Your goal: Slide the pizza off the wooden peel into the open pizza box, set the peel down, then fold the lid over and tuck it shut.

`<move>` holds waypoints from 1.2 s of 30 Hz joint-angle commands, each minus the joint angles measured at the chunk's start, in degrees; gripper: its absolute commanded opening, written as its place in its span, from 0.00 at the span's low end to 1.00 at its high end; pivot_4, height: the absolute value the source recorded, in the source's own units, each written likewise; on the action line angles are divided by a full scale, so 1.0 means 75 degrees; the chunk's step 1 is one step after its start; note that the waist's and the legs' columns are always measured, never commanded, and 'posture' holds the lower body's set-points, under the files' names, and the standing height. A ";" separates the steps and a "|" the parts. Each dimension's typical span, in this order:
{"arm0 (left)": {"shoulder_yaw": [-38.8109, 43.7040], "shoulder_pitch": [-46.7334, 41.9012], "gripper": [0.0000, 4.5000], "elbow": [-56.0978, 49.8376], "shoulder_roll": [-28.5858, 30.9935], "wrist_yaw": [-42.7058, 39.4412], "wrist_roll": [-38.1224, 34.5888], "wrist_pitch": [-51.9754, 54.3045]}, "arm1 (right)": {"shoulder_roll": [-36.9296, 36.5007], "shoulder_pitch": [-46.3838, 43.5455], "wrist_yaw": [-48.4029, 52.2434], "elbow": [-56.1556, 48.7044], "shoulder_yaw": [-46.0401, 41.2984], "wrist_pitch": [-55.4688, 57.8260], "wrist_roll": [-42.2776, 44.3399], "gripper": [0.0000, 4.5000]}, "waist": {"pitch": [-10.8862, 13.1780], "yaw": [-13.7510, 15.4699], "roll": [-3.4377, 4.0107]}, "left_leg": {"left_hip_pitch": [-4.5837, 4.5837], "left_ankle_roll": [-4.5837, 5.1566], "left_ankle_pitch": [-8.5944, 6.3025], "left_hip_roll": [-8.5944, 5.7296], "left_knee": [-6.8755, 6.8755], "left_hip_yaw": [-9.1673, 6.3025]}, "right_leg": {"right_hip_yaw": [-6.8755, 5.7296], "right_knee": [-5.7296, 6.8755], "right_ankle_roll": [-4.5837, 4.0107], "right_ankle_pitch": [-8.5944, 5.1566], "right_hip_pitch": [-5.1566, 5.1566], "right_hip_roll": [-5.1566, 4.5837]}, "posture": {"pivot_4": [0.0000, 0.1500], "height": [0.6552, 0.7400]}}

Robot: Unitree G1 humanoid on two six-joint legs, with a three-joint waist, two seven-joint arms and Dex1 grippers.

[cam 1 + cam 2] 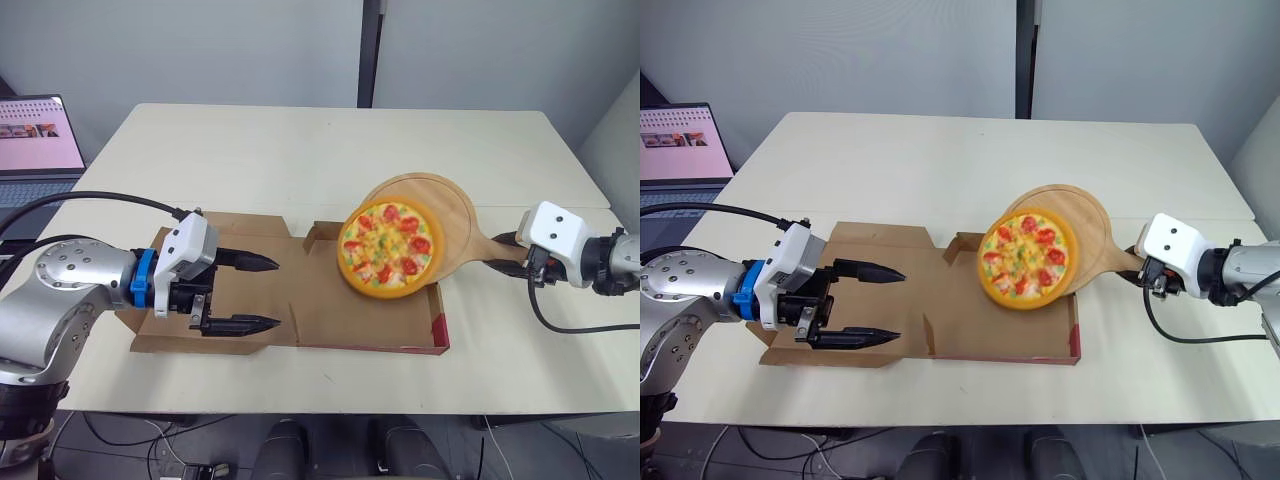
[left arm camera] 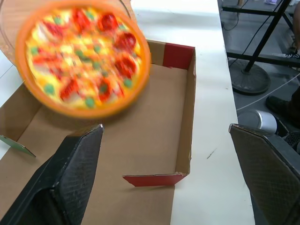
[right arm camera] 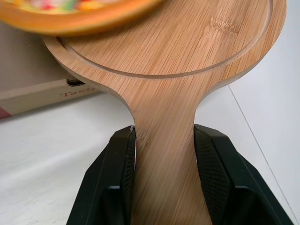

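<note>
With your right gripper (image 3: 164,140) clamped on the peel (image 1: 455,215), tip gently so the pizza (image 1: 390,248) lands inside the box (image 1: 330,310)'s right edge (your left gripper (image 1: 276,292) hangs open).

The pale table (image 1: 300,150) spreads out before me, and off its far corner on my left stands an open laptop (image 1: 35,135) with its screen lit (pinkish, small pictures along the top). Past the table's edge, a black stand (image 2: 251,75) rests on the floor (image 2: 239,42).
</note>
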 commanded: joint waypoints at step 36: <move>-0.0588 -0.1899 1.00 -0.0125 -0.1270 0.1118 -0.0392 0.0515 | 0.3051 0.3852 -0.2212 -0.2424 -0.5009 0.3776 0.1362 0.35 | -0.0010 -0.0016 0.0015 | 0.0037 -0.0001 0.0001 -0.0005 0.0010 0.0002 | 0.0015 0.0034 0.0014 -0.0007 0.0026 0.0008 | 1.00 1.00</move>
